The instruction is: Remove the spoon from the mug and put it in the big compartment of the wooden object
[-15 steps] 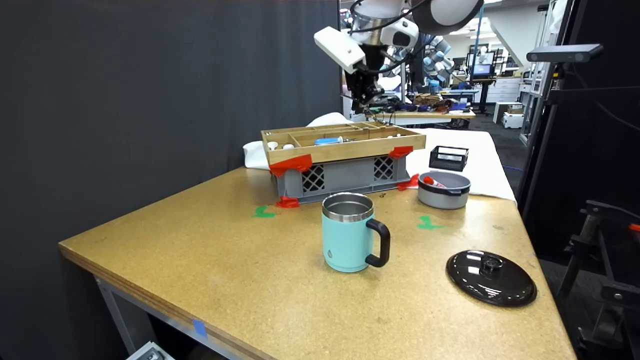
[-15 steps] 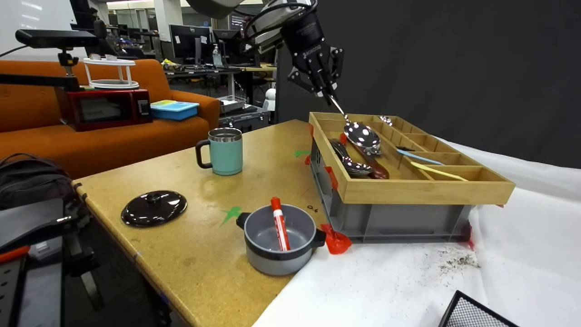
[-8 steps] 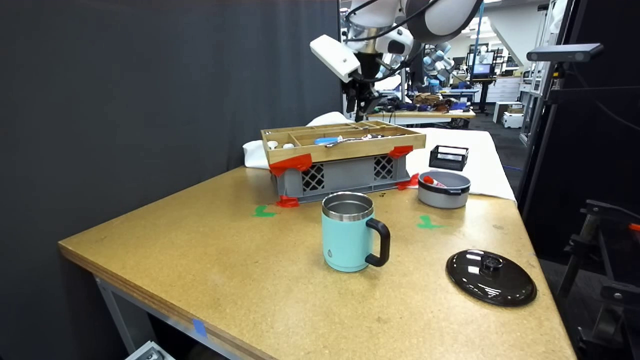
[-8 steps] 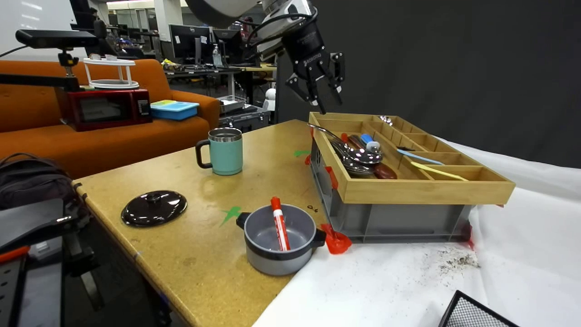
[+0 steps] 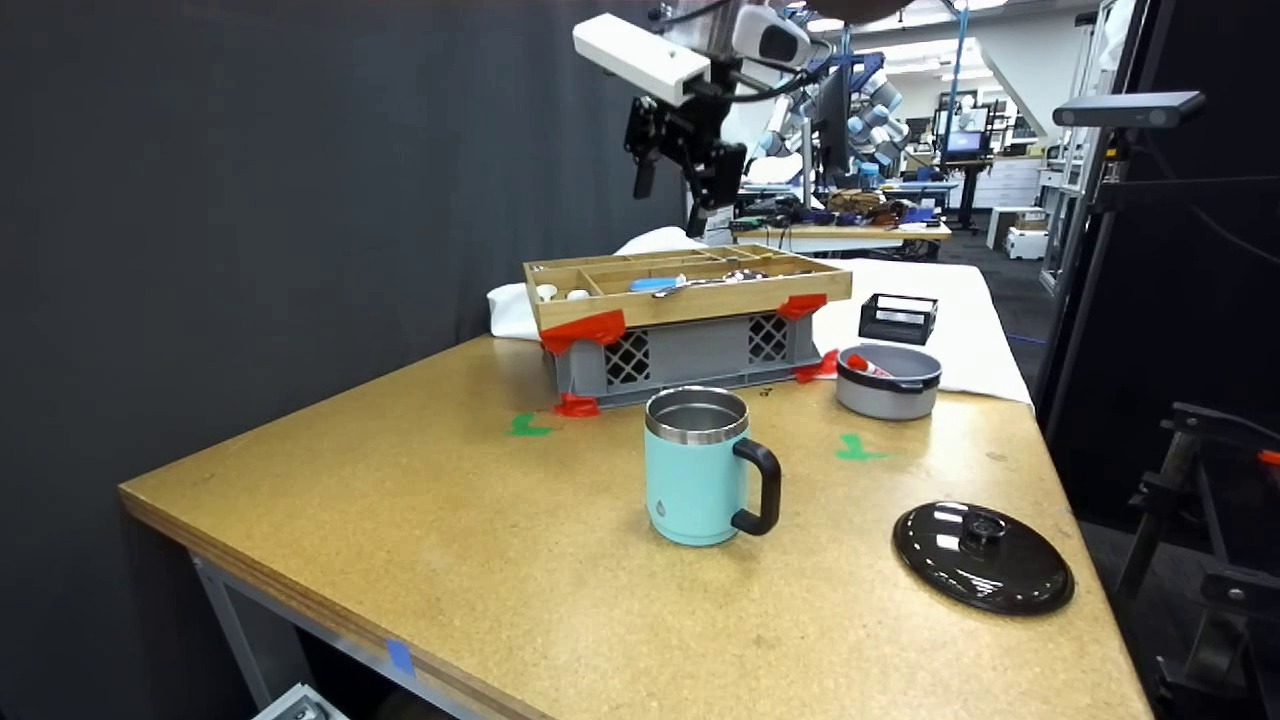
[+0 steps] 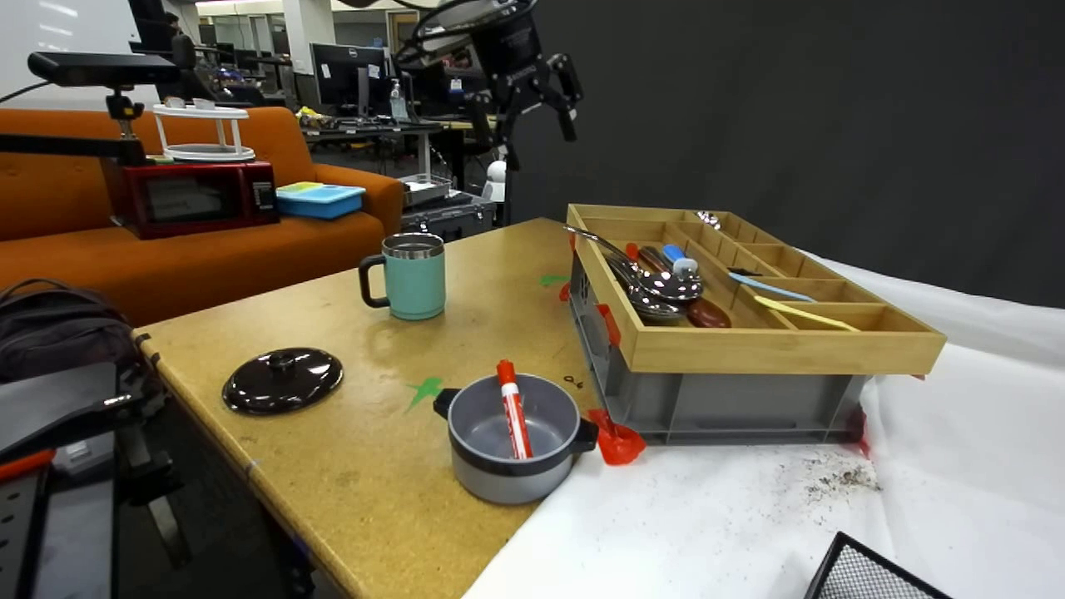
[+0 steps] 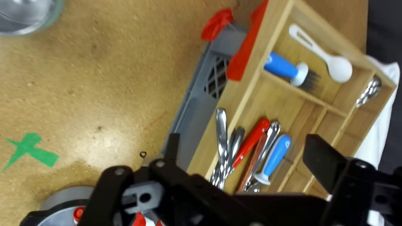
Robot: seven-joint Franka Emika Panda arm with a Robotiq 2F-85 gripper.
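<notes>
- tool [image 6: 540, 143] hangs in the air, apart from everything below; in wrist view its fingers [image 7: 172, 149] are spread wide, nothing pinched between them.
- mug [image 5: 695, 485] upright on the tabletop [image 5: 450, 520]; in both exterior views nothing stands up above its rim.
- spoon [image 6: 657, 284] lies in the big compartment [image 7: 276, 97] of the wooden tray [image 6: 782, 353], which sits on a grey crate [image 6: 740, 408]. bowl end low among other cutlery [image 6: 656, 312], handle slanting up across the long wall on the mug's side, tip at about the outer edge.
- step in hand, by my reckoning: the tail end. removal looks done, placing too; spoon seems borne by tray and cutlery, not by the tool.
- one loose point: handle props on the wall instead of lying wholly inside. likely good enough; a strict reader might want it tucked in.
- next move calls for no grip: back off, wrist well away from that raised handle. a brush against it could lever the spoon out.
- if tucking is wanted: bring fingers together, push the handle end gently inward until it drops below the wall top.
</notes>
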